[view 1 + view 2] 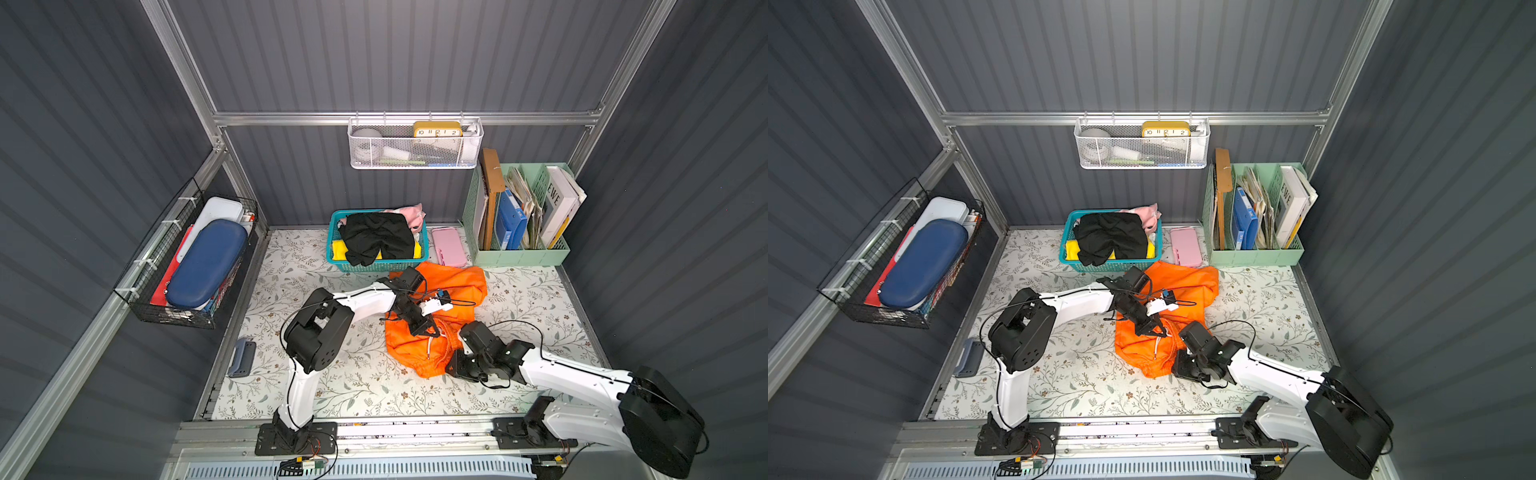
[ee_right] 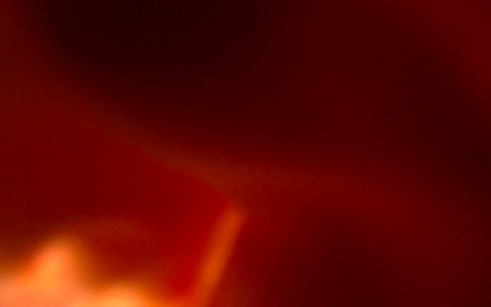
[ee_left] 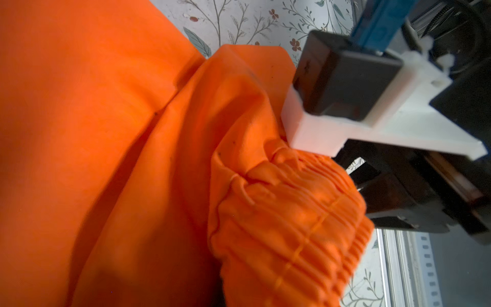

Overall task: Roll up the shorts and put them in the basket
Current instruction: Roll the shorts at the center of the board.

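- In both top views, found the orange shorts crumpled in the middle of the counter, just in front of the teal basket.
- Saw the black shorts heaped in that basket, over a yellow cloth and beside a pink cloth.
- Noted the left gripper clamped tight on a raised fold of the orange shorts, with a white drawstring hanging just below.
- Noted the right gripper pressed against the near edge of the orange shorts; could not tell how far apart its jaws stood.
- From the left wrist, saw the gathered waistband bunched close up, with the right gripper's dark jaws touching it.
- From the right wrist, got only a red-orange blur against the lens.
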Motion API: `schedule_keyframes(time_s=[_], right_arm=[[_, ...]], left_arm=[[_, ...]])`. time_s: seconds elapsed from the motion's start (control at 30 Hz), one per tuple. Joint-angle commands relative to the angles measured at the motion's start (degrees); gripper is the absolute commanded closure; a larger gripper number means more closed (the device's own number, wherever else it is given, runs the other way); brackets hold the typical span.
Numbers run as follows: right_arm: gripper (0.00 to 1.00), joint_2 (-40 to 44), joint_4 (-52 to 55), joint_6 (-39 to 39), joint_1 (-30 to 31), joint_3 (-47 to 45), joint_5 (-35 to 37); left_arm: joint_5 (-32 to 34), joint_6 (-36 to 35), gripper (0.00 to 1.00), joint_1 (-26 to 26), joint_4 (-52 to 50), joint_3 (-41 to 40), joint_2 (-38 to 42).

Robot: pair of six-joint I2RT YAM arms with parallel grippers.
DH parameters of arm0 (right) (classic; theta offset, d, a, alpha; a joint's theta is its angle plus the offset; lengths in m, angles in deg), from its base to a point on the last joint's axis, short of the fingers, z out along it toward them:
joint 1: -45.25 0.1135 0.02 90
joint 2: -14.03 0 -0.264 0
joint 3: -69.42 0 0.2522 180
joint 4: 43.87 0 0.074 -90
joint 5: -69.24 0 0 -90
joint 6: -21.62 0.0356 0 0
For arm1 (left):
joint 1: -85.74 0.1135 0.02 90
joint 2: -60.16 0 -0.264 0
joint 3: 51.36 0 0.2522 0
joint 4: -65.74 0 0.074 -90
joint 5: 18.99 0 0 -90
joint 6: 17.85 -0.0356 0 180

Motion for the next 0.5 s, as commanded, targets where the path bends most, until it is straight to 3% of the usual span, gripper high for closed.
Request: schedule_keyframes(time_s=[0.0,0.23,0.47], right_arm=[[0.82,-1.1,-2.8,-0.3,0.0,2.1,1.4],[1.00,-2.2,-5.4,0.6,-0.1,3.2,-0.4],[1.00,8.5,-9.1,8.1,-2.0,0.7,2.2]], left_arm=[[-2.8,0.5,1.00,0.0,-1.2,-1.3,3.9],[-4.5,0.8,0.99,0.0,-1.3,-2.7,5.8],[-5.2,1.2,0.74,0.0,0.1,-6.8,8.0]])
